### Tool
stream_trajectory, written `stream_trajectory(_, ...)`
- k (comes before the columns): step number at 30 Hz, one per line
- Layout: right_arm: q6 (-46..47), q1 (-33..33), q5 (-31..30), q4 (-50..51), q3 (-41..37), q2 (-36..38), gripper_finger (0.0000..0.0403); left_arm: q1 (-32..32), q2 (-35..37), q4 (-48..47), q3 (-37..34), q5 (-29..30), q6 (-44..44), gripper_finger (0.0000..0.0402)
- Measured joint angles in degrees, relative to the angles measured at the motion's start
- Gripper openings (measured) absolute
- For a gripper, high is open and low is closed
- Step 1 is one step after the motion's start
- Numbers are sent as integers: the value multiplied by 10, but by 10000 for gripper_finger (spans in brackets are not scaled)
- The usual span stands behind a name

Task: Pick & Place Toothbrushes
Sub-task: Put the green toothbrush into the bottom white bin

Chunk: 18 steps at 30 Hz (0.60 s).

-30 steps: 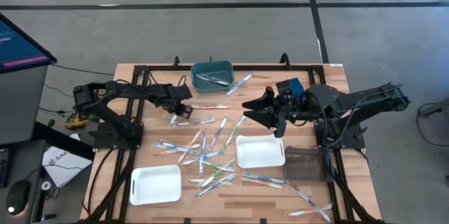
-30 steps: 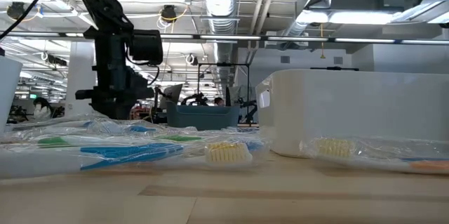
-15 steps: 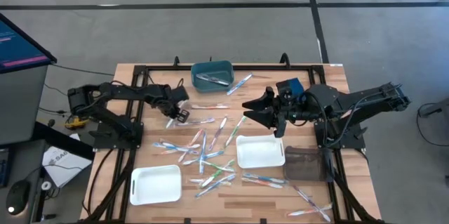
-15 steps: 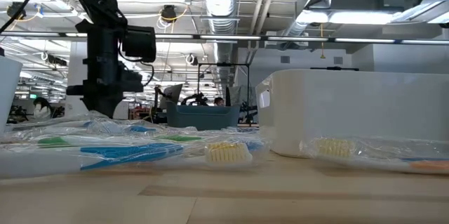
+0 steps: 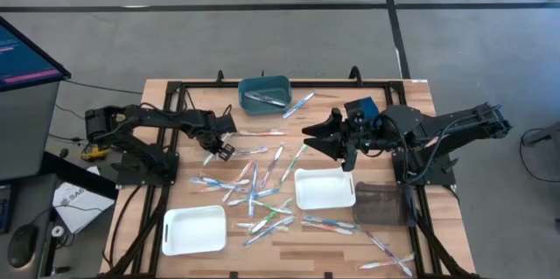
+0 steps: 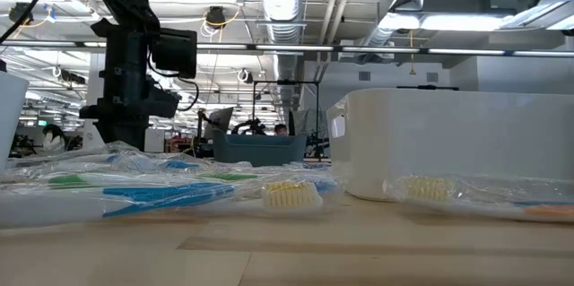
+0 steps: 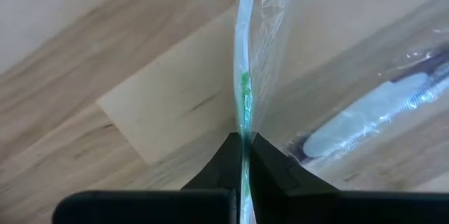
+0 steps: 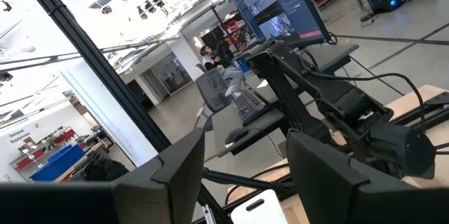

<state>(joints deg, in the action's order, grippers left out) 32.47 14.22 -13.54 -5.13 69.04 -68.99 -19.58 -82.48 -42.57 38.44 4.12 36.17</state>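
Green toothbrush [image 7: 244,83] pinched lengthwise in left pincer [image 7: 243,155], head pointing away

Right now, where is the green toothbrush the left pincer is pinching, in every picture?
High view: green toothbrush under the left pincer, left of the pile.
Low view: I cannot pick it out.
Left wrist view: middle, running up from the fingertips.
Right wrist view: not seen.
Shared landmark: left pincer.
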Motion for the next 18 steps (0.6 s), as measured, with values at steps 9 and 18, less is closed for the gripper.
stream_trajectory(9, 0, 0, 0, 0, 0, 0, 194, 8, 86, -14, 0, 22, 0, 3)
stream_trajectory(18, -2, 0, 0, 0, 0, 0, 196, 10, 226, -33, 0, 2, 3, 2)
